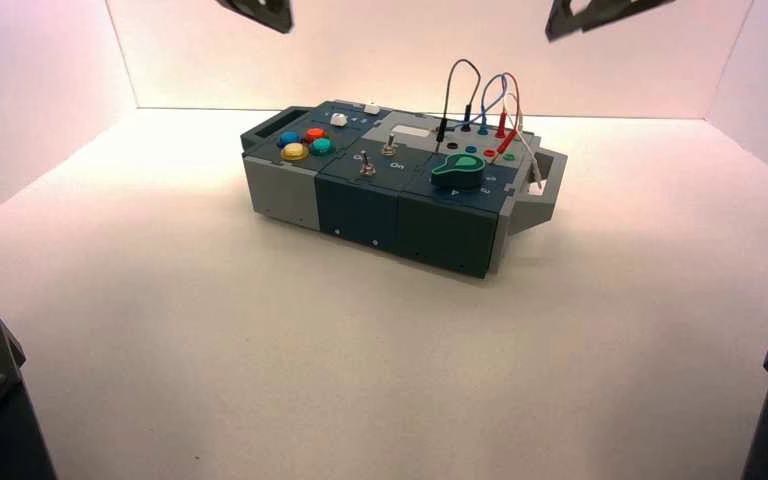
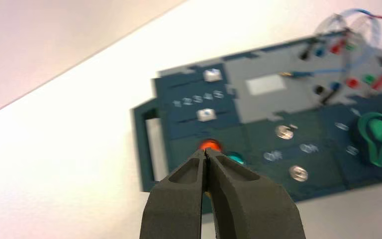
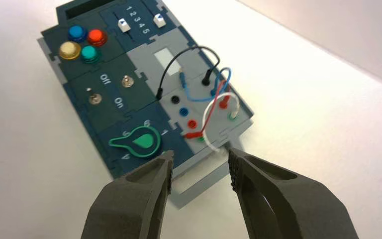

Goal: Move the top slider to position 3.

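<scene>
Top slider, and there it is in the high view: the small white knob along the box's far edge, in the right part of the dark blue panel. The second white knob sits nearer, just beyond the four coloured buttons. The box stands slightly turned on the pale table, with the green knob and the looping wires over on its right. Dark arm parts poke in at the top left and top right, well apart from each other.

Over to the left wrist view! The left gripper is closed up, its fingertips together with nothing between them, showing in front of the coloured button cluster. The top slider is in plain sight, clear of those fingers, by the 5 end of the number row, so it isn't at 3.

And the right wrist view: here the right gripper is spread wide, a broad empty gap between its fingers, showing by the grey handle at the box's right end. The top slider is well apart from it, again by the 5 end, with the printed numbers running between the two white knobs.
</scene>
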Tool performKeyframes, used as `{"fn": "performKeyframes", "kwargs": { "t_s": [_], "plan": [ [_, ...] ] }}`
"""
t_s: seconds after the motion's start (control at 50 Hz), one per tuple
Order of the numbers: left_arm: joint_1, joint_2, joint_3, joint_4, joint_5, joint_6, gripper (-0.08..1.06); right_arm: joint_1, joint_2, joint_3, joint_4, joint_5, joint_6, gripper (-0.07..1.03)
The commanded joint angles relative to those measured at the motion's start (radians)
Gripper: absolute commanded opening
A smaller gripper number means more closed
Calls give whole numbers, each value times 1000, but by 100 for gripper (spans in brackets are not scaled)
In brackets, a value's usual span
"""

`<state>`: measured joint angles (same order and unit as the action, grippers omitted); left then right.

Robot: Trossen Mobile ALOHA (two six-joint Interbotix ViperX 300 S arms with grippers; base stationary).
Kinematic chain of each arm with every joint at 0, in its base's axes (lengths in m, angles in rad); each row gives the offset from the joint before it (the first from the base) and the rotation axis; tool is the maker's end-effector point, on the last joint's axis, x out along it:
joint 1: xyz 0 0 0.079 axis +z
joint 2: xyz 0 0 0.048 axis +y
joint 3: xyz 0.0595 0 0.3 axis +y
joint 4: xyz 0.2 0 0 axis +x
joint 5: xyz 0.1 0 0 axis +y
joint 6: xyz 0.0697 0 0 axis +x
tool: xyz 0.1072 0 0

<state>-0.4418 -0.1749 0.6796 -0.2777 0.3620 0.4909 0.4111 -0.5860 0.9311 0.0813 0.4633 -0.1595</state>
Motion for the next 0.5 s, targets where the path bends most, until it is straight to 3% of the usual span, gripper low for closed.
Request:
{"fn": "performKeyframes", "kwargs": {
  "t_s": [0.02, 0.26, 0.5],
  "plan": [
    [-23, -9, -74, -5, 80, 0, -3, 0, -49, -69, 40, 44, 17, 58],
    [-29, 20, -126, -6, 153, -2, -3, -2, -63, -126, 107, 179, 21, 58],
    [-43, 94, -183, -11, 153, -2, -3, 0, -58, -143, 126, 272, 21, 58]
  ]
}}
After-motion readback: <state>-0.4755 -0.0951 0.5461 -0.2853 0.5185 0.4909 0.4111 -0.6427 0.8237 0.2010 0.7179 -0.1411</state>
